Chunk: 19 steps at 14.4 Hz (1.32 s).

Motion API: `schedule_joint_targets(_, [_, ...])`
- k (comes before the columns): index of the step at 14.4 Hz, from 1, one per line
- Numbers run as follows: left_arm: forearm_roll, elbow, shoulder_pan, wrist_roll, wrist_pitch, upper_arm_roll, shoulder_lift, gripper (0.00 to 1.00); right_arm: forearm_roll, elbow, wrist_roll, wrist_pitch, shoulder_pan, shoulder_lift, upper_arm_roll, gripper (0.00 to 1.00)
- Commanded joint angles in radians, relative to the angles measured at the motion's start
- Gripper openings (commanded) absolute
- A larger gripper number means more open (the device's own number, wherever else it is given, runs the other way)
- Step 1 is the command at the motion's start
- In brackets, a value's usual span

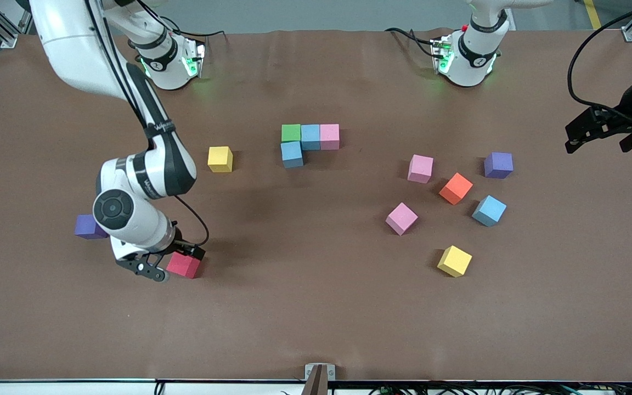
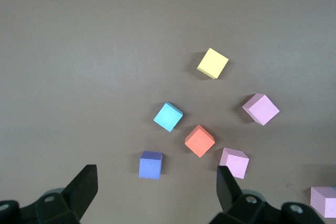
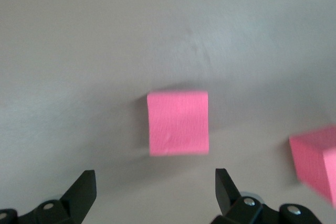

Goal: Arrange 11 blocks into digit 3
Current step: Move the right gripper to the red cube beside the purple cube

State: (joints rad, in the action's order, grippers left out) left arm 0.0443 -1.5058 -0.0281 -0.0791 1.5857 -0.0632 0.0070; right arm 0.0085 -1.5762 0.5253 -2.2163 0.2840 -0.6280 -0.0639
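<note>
Step in hand: picking up the next piece. The right claw (image 1: 162, 262) is down low over the red block (image 1: 184, 266), lined up for a grab, as I read it.
Right claw: released, fingers spread wide with nothing between them. In the right wrist view the red block (image 3: 178, 123) lies just ahead of the fingertips, square to them.
Odd note: a second red block (image 3: 315, 161) shows at the edge of the right wrist view, near the first. I cannot find it in the front view.
Left claw: the left claw (image 1: 585, 131) is released and empty, waiting up in the air over its own end of the table (image 1: 316, 318).
Figure so far: green (image 1: 291, 132), blue (image 1: 310, 136) and pink (image 1: 329, 136) touching in a row, with another blue (image 1: 292, 154) against the green. It sits well apart from the right claw, toward the middle.
Loose blocks: five (image 2: 199, 140) scattered below the left claw, plus one yellow (image 1: 220, 159) near the right arm.
Not wanted: two purple blocks (image 1: 498, 165), one close beside the right claw.
Next move calls for: drop straight down so the fingers straddle the red block, clench, lift, then carry it to the figure.
Containers: none in sight. Everything lies on the bare table.
</note>
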Motion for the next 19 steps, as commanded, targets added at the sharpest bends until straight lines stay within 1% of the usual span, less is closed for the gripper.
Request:
schedule_joint_targets(1, [-0.018, 0.007, 0.000, -0.004, 0.016, 0.000, 0.004, 1.00, -0.016, 0.082, -0.129, 0.000, -0.074, -0.076, 0.016, 1.00])
schedule_joint_targets(4, [-0.020, 0.006, 0.000, -0.004, 0.017, 0.000, 0.004, 1.00, -0.016, 0.087, -0.125, 0.000, -0.075, -0.082, 0.016, 1.00])
schedule_joint_targets(7, [-0.020, 0.002, 0.000, -0.004, 0.028, 0.000, 0.005, 1.00, -0.013, 0.105, -0.122, -0.022, -0.077, -0.110, 0.016, 1.00])
schedule_joint_targets(19, [-0.018, -0.002, 0.002, -0.005, 0.040, 0.002, 0.019, 1.00, -0.016, 0.113, -0.131, -0.039, -0.060, -0.159, 0.016, 1.00])
